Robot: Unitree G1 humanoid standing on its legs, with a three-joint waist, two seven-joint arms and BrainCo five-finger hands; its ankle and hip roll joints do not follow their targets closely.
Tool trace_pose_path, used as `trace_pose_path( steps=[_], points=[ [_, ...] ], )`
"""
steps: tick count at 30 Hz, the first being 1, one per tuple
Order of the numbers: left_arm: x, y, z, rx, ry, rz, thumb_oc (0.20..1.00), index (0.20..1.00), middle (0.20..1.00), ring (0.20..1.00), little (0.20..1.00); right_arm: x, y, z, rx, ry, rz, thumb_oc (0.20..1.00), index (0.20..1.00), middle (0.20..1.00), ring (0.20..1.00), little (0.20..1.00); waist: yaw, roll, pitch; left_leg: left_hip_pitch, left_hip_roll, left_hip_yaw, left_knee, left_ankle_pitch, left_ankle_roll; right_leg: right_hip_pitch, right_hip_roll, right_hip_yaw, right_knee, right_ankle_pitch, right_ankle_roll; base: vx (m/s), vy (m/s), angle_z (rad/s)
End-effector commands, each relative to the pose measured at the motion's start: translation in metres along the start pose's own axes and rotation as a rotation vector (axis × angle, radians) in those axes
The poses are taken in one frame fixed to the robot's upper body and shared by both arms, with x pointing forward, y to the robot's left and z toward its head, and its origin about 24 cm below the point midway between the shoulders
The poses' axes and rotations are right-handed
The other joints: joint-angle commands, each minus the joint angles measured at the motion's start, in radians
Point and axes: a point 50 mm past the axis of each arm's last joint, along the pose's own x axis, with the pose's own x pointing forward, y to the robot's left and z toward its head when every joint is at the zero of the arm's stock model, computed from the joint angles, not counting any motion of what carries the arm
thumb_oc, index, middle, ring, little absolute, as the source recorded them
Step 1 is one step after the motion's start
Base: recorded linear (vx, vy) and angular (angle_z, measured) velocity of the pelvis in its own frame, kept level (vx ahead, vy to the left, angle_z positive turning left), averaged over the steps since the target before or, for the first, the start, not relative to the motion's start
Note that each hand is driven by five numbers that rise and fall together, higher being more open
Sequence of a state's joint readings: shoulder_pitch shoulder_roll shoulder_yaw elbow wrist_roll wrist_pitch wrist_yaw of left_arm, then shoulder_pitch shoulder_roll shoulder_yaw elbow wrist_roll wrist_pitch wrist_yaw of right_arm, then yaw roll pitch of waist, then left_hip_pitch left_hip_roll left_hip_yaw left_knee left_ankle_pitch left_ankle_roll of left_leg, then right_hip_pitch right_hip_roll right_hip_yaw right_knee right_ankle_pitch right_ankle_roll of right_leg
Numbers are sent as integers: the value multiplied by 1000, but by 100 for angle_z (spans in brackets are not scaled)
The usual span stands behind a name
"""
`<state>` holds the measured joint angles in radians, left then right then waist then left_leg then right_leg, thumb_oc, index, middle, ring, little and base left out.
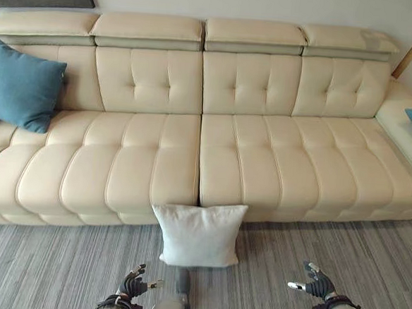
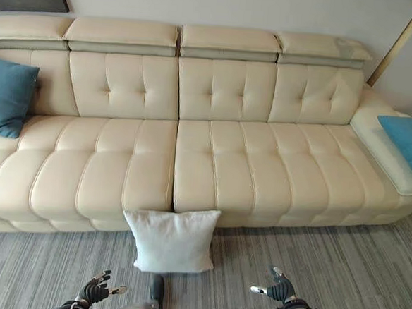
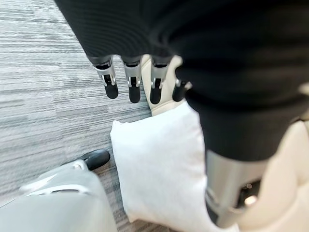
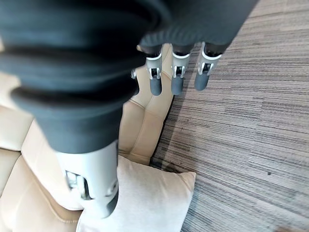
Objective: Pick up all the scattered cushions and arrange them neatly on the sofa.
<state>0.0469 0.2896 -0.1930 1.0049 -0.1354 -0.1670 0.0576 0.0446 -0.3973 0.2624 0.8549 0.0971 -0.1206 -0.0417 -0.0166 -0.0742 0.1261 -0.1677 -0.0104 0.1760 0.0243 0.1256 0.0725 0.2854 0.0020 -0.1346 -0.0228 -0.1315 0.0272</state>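
Cream sofa, teal and white cushions, grey striped carpet

The tufted sofa (image 1: 192,153) is plain cream. One teal cushion (image 1: 20,83) sits at its left end, another teal cushion (image 2: 408,144) on its right arm. The cushion on the floor (image 1: 199,235) is plain white. The carpet (image 1: 35,270) is grey with fine darker and lighter streaks.

Sofa (image 1: 157,151): cream leather-look, smooth w/ soft sheen, tufted back. White cushion (image 1: 199,234): matt woven cloth, fine grain. Blue cushions (image 1: 20,83) (image 2: 410,140): matt cloth, slightly fuzzy. Carpet (image 1: 42,270): grey, striped, low pile, matt. Hands (image 3: 130,79) (image 4: 176,72): silver metal-look fingers, dark matt tips, ribbed dark covers.
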Motion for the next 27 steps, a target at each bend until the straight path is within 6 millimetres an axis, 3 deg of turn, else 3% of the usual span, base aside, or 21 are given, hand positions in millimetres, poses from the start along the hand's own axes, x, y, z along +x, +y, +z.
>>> trace_pose_path(
  steps=[1,5,9,13,20,24,26,27],
  points=[
    [3,15,17,59,-77,30,1000,1000,1000,1000,1000,6,-11,21,-13,-77,-33,1000,1000,1000,1000,1000,38,5,-33,51,31,-17,45,-117,-97,-171,-90,31,182,17,99,139,187,-1],
    [6,25,29,67,-108,57,1000,1000,1000,1000,1000,11,-6,39,-3,-130,-18,1000,1000,1000,1000,1000,35,20,-18,106,19,-9,40,-159,-61,-287,-122,29,381,80,134,115,158,6],
    [5,30,29,61,-110,75,1000,1000,1000,1000,1000,12,-6,48,-19,-160,-17,1000,1000,1000,1000,1000,27,37,-10,157,15,-20,27,-185,-59,-359,-143,-72,290,65,106,84,12,1],
    [4,31,24,65,-93,82,1000,1000,1000,1000,1000,11,-7,46,-35,-156,-17,1000,1000,1000,1000,1000,13,29,-2,165,9,-35,48,-194,-63,-352,-123,-40,243,62,103,44,-56,9],
    [1,33,16,63,-77,87,1000,1000,1000,1000,1000,5,-13,25,-49,-95,-38,1000,1000,1000,1000,1000,19,18,-43,198,11,-39,34,-198,-91,-242,-94,-54,120,46,83,59,-84,12],
    [3,40,29,50,-122,110,1000,1000,1000,1000,1000,6,-18,28,-54,-105,-47,1000,1000,1000,1000,1000,22,21,-30,189,14,-46,47,-202,-97,-242,-93,-67,124,31,73,-10,-36,11],
    [9,48,60,42,-214,134,1000,1000,1000,1000,1000,13,-28,50,-66,-158,-80,1000,1000,1000,1000,1000,24,22,42,95,23,-53,111,-203,-102,-338,-107,-75,198,22,64,-247,-36,8],
    [9,48,60,42,-215,134,1000,1000,1000,1000,1000,13,-28,50,-66,-159,-81,1000,1000,1000,1000,1000,23,22,39,89,23,-54,115,-204,-102,-344,-108,-75,202,20,64,-262,-10,21]
  ],
)
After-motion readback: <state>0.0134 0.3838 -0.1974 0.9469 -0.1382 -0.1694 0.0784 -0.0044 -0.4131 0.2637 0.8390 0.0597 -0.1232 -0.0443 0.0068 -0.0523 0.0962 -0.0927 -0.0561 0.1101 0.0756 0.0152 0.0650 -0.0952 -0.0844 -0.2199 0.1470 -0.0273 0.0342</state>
